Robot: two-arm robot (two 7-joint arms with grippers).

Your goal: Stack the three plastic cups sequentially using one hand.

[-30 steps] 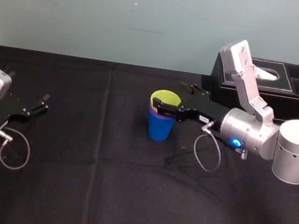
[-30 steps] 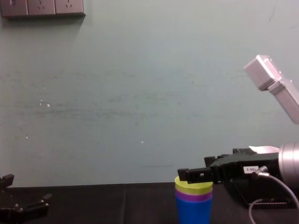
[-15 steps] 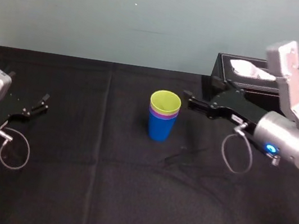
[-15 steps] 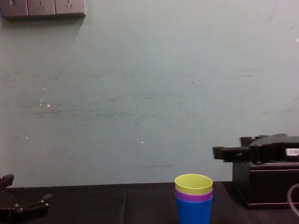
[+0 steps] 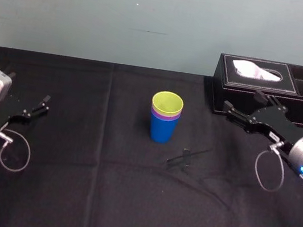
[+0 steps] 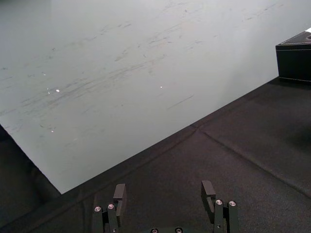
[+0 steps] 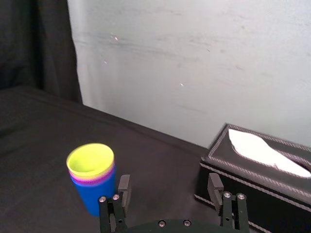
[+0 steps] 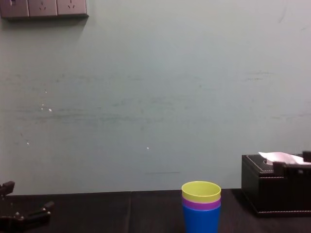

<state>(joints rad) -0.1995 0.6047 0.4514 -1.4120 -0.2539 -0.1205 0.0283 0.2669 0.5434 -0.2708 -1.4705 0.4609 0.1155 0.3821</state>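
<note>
A matte black cloth (image 5: 98,197) covers the table, with a faint crease running back toward the wall. At the near left edge the left gripper (image 6: 164,191) hangs parked above the cloth, its fingers apart and empty.

On the right, the right gripper (image 5: 241,100) has just pulled away. A second ago its fingers were at the rim of the top cup. Now it hangs well off to the right, just in front of the tissue box, fingers spread and holding nothing. The right wrist view shows the gap between its fingers empty, with the stack standing free beyond.

The three cups (image 5: 165,118) sit nested and upright near the middle of the table. The yellow-green cup (image 5: 167,102) is on top, the purple cup (image 5: 165,114) shows as a thin band below it, and the blue cup (image 5: 162,129) is the base. All are smooth, glossy, tapered plastic with round rims that line up evenly. The stacking looks finished, and the retreat reads as a clean release.

Behind stands the tissue box (image 5: 265,88), black and leather-like with pale stitching, a white tissue (image 5: 251,69) poking from its slot. Beyond is a scuffed, pale grey-green wall (image 5: 98,13).
</note>
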